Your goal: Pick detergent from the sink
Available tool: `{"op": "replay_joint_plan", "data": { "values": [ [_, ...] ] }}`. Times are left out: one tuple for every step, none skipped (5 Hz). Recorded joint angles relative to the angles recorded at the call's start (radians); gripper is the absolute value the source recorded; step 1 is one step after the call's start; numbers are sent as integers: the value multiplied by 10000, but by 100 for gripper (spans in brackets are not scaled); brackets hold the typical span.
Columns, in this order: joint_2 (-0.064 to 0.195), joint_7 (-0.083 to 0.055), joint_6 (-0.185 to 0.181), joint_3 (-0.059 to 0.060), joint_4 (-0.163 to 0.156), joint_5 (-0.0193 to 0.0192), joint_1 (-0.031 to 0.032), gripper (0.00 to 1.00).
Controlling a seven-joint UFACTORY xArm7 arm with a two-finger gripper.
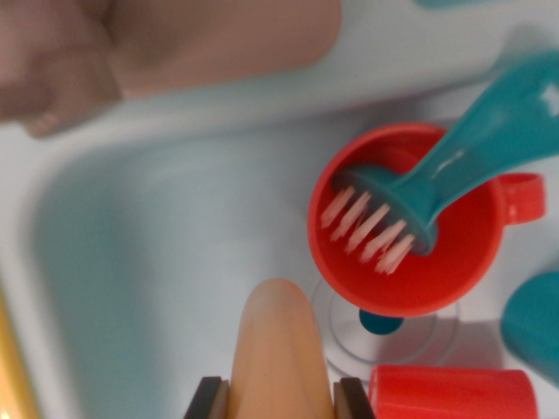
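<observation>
Wrist view, motion-blurred. Gripper (281, 403): two dark fingers (207, 399) at the bottom edge, clamped on either side of the detergent bottle (278, 349), a pale orange rounded form rising between them over the sink (157, 236). Sink: pale blue basin with a white rim. Red cup (410, 262), right of the bottle, held a teal brush (454, 166) with pinkish bristles pointing down into it. Red block (454, 394), bottom right. Toy faucet (61, 78), top left, by the rim.
</observation>
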Motion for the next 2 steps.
{"op": "replay_joint_plan", "data": {
  "values": [
    [0,0,0,0,0,0,0,100],
    [-77,6,353,-1,276,-7,1,100]
  ]
}}
